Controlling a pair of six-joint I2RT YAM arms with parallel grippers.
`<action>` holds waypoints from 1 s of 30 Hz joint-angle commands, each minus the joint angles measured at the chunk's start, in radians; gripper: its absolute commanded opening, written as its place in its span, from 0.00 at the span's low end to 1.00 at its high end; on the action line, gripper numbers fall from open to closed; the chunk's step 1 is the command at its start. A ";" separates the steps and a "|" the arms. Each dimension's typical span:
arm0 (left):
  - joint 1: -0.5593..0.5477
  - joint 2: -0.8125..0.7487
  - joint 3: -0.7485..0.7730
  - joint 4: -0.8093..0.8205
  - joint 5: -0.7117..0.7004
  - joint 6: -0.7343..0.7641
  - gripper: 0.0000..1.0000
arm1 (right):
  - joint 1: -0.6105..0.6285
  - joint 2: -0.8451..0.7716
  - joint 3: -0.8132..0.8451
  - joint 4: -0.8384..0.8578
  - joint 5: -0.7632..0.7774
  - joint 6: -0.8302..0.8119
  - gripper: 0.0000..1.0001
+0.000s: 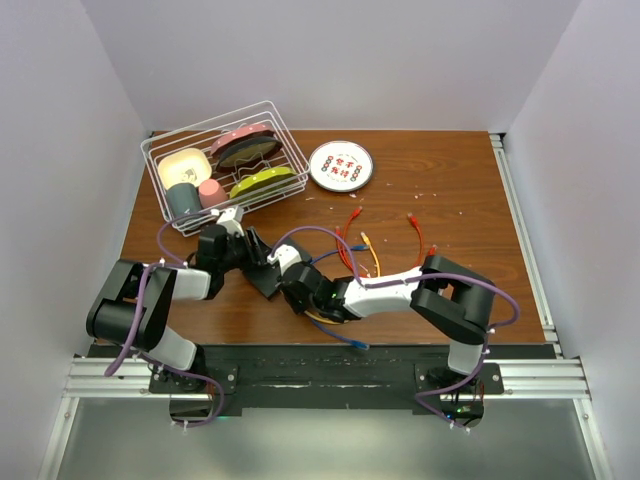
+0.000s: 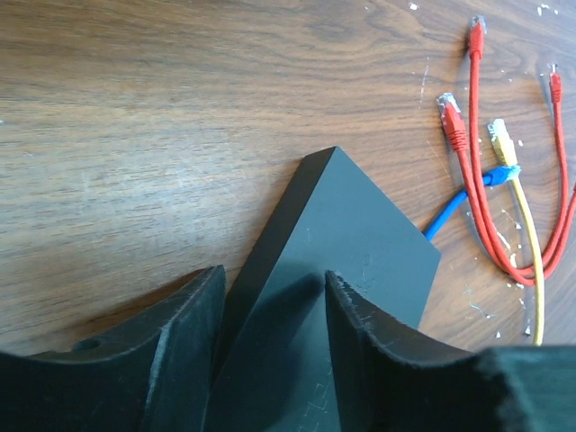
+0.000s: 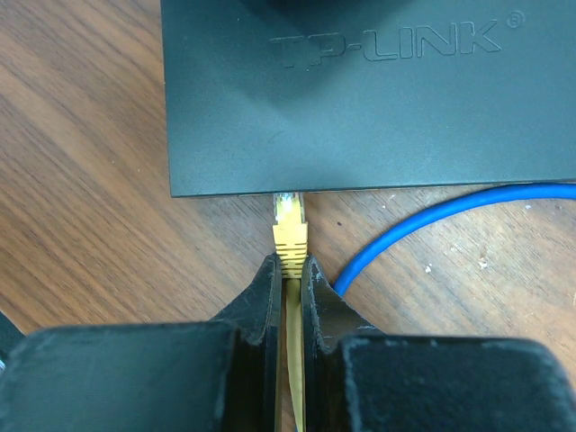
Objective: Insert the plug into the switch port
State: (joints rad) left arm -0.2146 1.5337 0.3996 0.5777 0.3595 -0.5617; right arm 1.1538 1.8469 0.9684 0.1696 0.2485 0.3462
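Note:
The matte-black switch lies on the wooden table, also in the left wrist view and, with a TP-LINK logo, in the right wrist view. My left gripper brackets one long edge of it, one finger at its side, the other on its top face. My right gripper is shut on a yellow cable just behind its yellow plug. The plug's clear tip meets the switch's near edge; the sockets are hidden under that edge. In the top view both grippers, left and right, meet at the switch.
A blue cable curves beside the plug and runs along the switch's near edge. Loose red cables and a second yellow plug lie right of the switch. A wire dish rack and a white patterned plate stand at the back.

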 commanded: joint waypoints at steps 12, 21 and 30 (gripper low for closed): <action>-0.023 0.006 -0.088 -0.116 0.164 -0.056 0.37 | -0.011 0.057 0.118 0.102 0.032 -0.009 0.00; -0.054 0.014 -0.097 -0.119 0.180 -0.073 0.30 | -0.017 0.078 0.156 0.123 0.021 -0.032 0.00; -0.091 0.028 -0.119 -0.104 0.199 -0.101 0.16 | -0.039 0.112 0.188 0.185 -0.020 -0.064 0.00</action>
State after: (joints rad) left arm -0.2077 1.5322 0.3481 0.6613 0.3355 -0.5655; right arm 1.1526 1.8919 1.0698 0.0597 0.2390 0.3084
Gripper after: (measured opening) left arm 0.451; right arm 0.056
